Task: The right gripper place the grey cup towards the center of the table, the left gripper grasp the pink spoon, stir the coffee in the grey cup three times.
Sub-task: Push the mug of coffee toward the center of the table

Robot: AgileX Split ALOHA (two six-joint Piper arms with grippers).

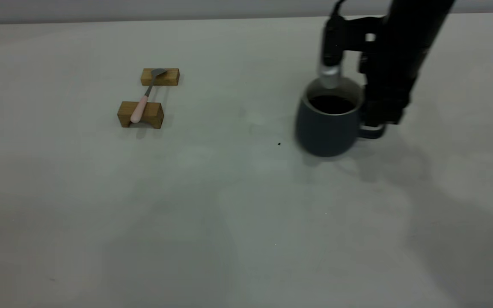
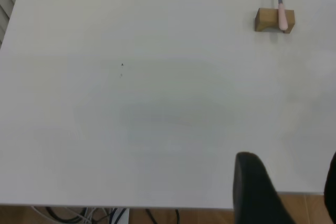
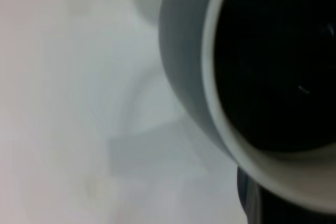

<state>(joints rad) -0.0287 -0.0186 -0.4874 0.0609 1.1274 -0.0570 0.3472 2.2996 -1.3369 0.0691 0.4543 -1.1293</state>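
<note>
My right gripper stands at the grey cup, at about three o'clock of the surface in the exterior view. My fingers are down at the cup's handle, on the side away from the spoon, and they seem to be closed around that loop, though the arm hides most of the contact, so I hold that loosely. The cup sits upright on the surface, and the coffee lies dark and flat inside its pale rim. My right wrist camera sees that rim and the dark liquid from very close.

The pink spoon is well apart, at about ten o'clock, lying across two wooden blocks: its pink handle rests on the nearer block and its grey bowl on the farther one.

My left gripper hangs off the surface's edge, far from the spoon, its fingers spread apart with nothing between them.
</note>
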